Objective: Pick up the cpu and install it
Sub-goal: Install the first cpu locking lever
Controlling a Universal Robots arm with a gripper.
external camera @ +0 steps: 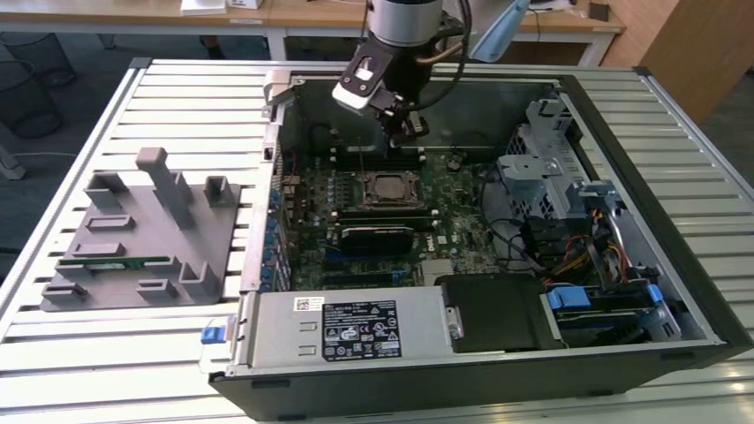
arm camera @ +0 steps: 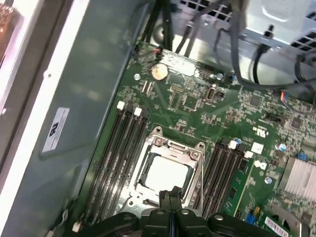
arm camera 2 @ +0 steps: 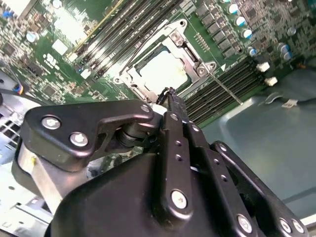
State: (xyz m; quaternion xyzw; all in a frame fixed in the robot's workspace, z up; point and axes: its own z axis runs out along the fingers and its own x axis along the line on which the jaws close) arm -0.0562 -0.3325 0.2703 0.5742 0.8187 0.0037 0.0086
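Reaching down from the bench's far edge, the single arm (external camera: 407, 22) stands almost upright over the open computer case (external camera: 471, 106), its wrist tipped slightly and the gripper (external camera: 407, 132) hanging inside the case above the far part of the motherboard (external camera: 460, 221).

One case lies on its side on the slatted bench (external camera: 200, 97), taking up the middle and the exterior view's right. One grey holder (external camera: 154, 230) sits near the bench's edge on the exterior view's left, well apart from the gripper. One green memory stick (external camera: 118, 262) lies in it. The board carries one silver-framed socket (external camera: 389, 205), with a bank of long black memory slots on each of two opposite sides. One silver power supply box (external camera: 353, 329) fills the case's near end.

The one cpu (arm camera: 167, 173) lies flat inside the socket, its pale shiny top facing up and the metal frame (arm camera: 173, 146) around it; it shows in the same place in the second wrist view (arm camera 2: 165, 69).

In both wrist views the two fingers (arm camera: 165, 203) are pressed together with no gap and nothing between them. Their tips are over the socket's rim, just beside the cpu. The tips hang above the frame and do not touch it.
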